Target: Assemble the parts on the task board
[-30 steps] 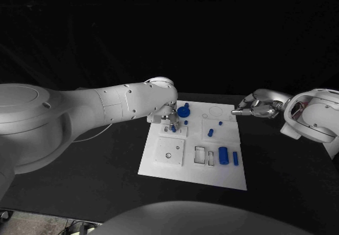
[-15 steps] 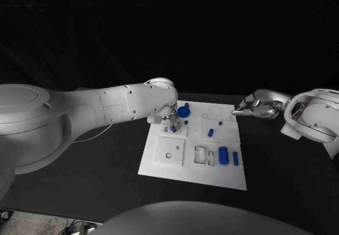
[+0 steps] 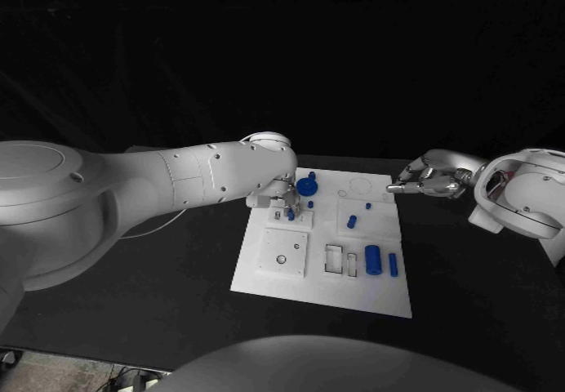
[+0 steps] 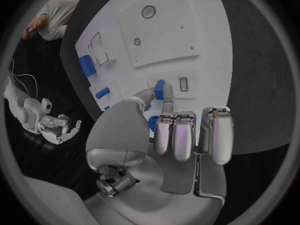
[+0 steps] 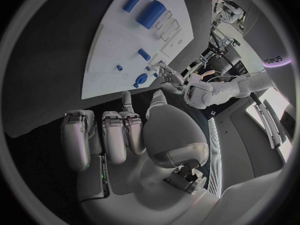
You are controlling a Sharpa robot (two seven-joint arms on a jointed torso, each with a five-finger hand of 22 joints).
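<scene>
The robot's left hand point(image 3: 280, 198) is reaching over the far left part of the flat white rectangular task board point(image 3: 271, 273), which is lying in the middle of the black table point(image 3: 141, 294). In the left wrist view this silver hand point(image 4: 169, 135) is pinching a small blue peg-like part point(image 4: 159, 90) between its thumb and a fingertip, while the other fingers are hanging curled beside it. The held part is just beside a small dark rectangular slot point(image 4: 183, 84); whether it is touching the board cannot be told.

The right hand point(image 3: 426, 180) is hovering above the table just off the board's far right corner, apart from the board. In the right wrist view its fingers point(image 5: 106, 135) are curled inward with nothing between them.

On the board, a round blue knob-shaped part point(image 3: 306, 186) is standing near the far edge, just beside the left hand. A short blue peg point(image 3: 351, 220) is sitting toward the middle, and a tiny blue piece point(image 3: 367, 206) is lying farther back. Near the right edge, a thick blue cylinder point(image 3: 372, 259) is lying beside a thinner blue rod point(image 3: 392, 264), the two close together but apart. To their left are two empty rectangular cut-outs point(image 3: 333, 258), and farther left a raised white square plate with a small round hole point(image 3: 282, 250).
</scene>
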